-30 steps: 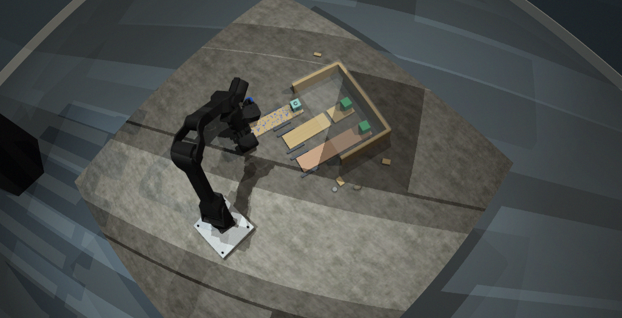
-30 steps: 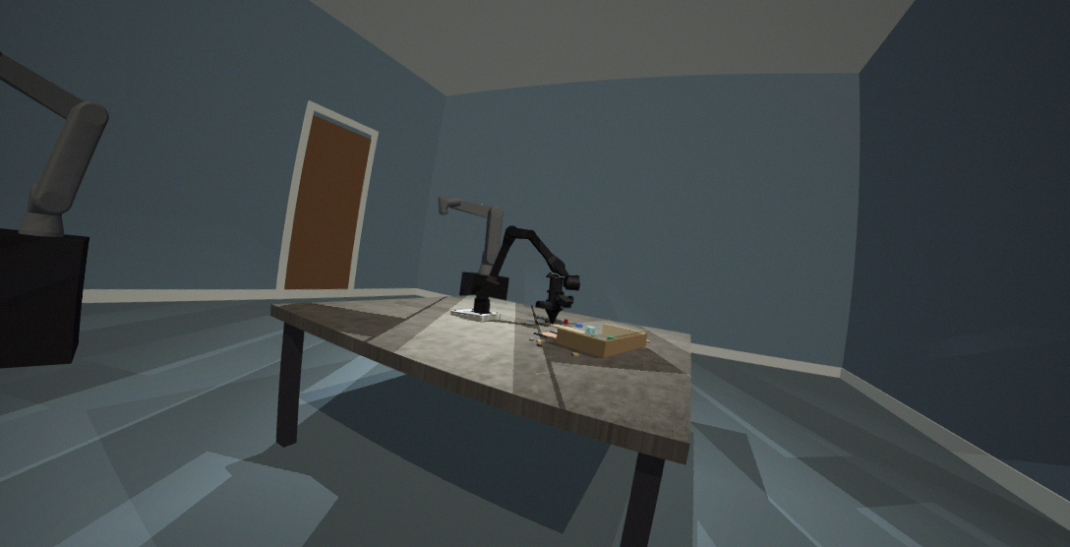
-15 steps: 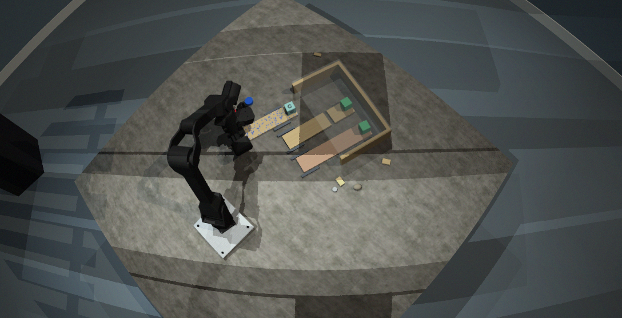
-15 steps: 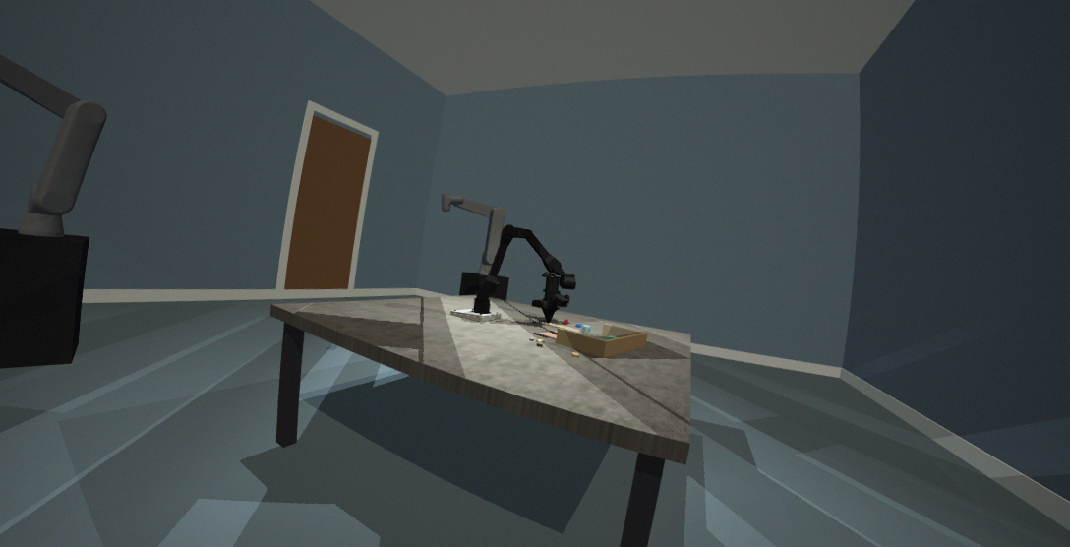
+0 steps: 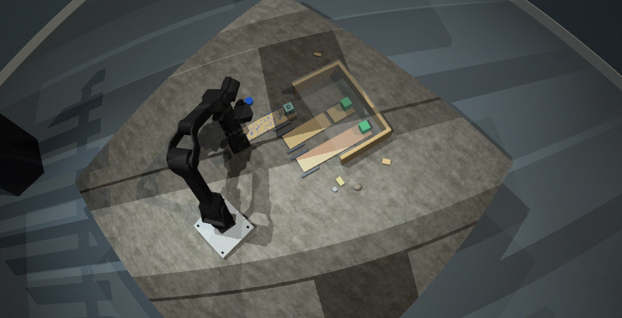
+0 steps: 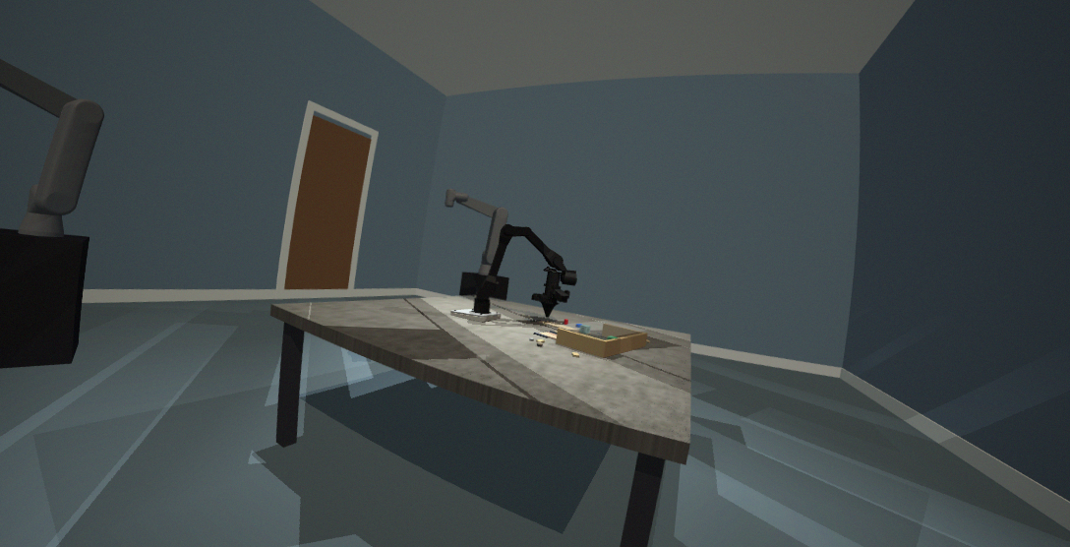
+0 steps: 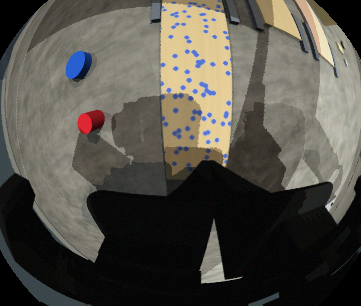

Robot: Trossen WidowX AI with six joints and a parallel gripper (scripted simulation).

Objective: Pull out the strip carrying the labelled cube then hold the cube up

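With its fingers closed on the near end of the speckled strip [image 5: 262, 125] [image 7: 196, 65], the gripper is drawing it out; the cube [image 5: 288, 108] is riding the far end, outside the tray [image 5: 364, 94] [image 6: 587, 341], along the strip's long axis.

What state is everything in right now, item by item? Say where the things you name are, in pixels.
gripper [image 5: 239, 132] [image 6: 548, 314] [image 7: 207, 167]: shut
dotted strip [image 5: 263, 125] [image 7: 196, 50]: in one piece, drawn clear of the walled enclosure [image 5: 365, 145] [image 6: 591, 342]
labelled cube [image 5: 288, 108] [image 6: 584, 329]: on dotted strip's far end, not lifted
middle strip [image 5: 306, 131] [image 7: 282, 21]: in two pieces
pink strip [image 5: 333, 143] [image 7: 320, 36]: in one piece, partly inside
door [image 6: 328, 203]: looks shut
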